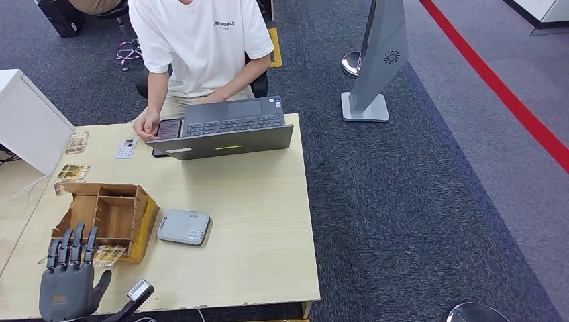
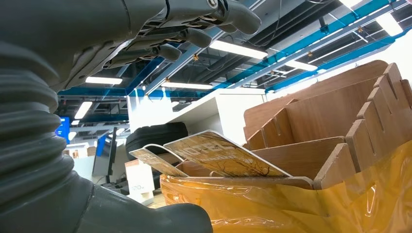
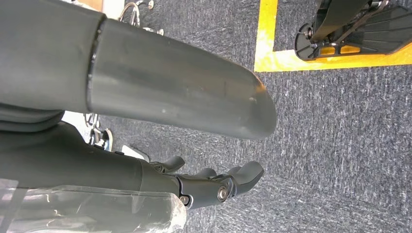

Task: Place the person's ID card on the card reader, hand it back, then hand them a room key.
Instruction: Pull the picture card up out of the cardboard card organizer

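i had the left hand (image 1: 67, 282) over the near left corner of the table (image 1: 255, 221), close to that near edge and just short of the wooden organizer (image 1: 107, 218), whose near side was wrapped in yellow film. its fingers (image 1: 75, 245) were spread and straight, pointing away from me toward the organizer, holding nothing; from the left wrist view they reached out above the organizer's slotted walls without my being able to tell if they touched. room keys (image 2: 218, 155) lay tilted in the near compartment there, long sides running across the slot. to the right of the organizer sat the grey card reader (image 1: 183, 227), flat, with bare tabletop around it and a wide stretch open toward the right edge. the id card (image 1: 126, 148) lay flat at the far side, its long axis running roughly away from me, just beside the person's hand (image 1: 144, 125) and a phone (image 1: 168, 129), left of the laptop (image 1: 228, 131). a white box (image 1: 30, 121) crowded the far left. the right hand (image 3: 214, 187) hung over dark carpet, fingers loosely curled and holding nothing.
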`<state>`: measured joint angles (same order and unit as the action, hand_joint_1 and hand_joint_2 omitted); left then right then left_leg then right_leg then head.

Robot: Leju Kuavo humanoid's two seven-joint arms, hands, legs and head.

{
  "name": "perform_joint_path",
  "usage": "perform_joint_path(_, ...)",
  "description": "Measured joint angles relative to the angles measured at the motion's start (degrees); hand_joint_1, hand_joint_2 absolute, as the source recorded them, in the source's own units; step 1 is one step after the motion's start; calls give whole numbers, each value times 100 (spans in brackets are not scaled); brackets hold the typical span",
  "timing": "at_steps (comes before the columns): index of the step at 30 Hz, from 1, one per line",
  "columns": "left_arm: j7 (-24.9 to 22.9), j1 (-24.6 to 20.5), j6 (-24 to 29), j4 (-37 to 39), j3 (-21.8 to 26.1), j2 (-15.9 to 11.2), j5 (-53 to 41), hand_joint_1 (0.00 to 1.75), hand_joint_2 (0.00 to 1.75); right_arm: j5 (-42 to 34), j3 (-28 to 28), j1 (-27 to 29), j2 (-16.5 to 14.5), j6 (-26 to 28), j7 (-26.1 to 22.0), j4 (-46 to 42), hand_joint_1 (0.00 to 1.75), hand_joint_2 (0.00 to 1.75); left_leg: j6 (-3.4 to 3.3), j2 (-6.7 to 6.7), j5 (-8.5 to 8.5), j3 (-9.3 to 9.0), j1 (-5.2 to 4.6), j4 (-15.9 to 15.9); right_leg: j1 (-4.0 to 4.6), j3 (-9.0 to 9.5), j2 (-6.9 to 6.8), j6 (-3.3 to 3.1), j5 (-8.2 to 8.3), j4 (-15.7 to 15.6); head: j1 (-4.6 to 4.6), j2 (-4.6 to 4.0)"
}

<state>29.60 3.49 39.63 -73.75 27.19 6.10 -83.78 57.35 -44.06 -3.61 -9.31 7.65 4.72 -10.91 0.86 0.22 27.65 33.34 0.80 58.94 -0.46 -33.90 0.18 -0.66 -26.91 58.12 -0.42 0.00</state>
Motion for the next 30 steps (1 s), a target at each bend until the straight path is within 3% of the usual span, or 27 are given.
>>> perform_joint_path(18,1,0,0,8,-9,0,2,0,175,0,0,0,0,0,0,0,0,0,0,0,0,0,0,0,0,0,0,0,0,0,0,0)
perform_joint_path(22,-14,-4,0,22,-9,-2,32,175,175,7,0,0,0,1,0,0,0,0,0,0,0,0,0,0,0,0,0,0,0,0,0,0)
perform_joint_path(23,-40,-17,1,66,-10,-12,83,175,175,16,0,0,0,2,-1,0,0,0,0,0,0,0,0,0,0,0,0,0,0,0,0,0)
perform_joint_path(24,-80,-37,1,153,-18,-39,169,131,175,28,0,-1,0,3,-3,0,0,0,0,0,0,0,0,0,0,0,0,0,0,0,1,0)
perform_joint_path(25,-127,-56,2,257,-29,-73,262,122,175,41,0,-2,0,4,-5,0,0,0,0,1,0,0,0,0,0,0,1,0,0,0,0,0)
perform_joint_path(27,-184,-81,4,446,-52,-146,409,122,175,58,0,-1,3,4,-9,0,0,0,0,3,0,0,1,0,1,-1,2,0,0,0,-1,0)
perform_joint_path(28,-177,-83,5,490,-57,-167,444,166,175,67,0,0,6,3,-9,0,0,0,0,2,0,0,1,0,1,-1,2,0,0,0,-2,0)
perform_joint_path(30,-110,-86,7,540,-59,-189,495,175,175,87,0,-2,13,2,-9,0,0,0,1,0,0,0,1,0,1,-1,1,0,0,0,-1,0)
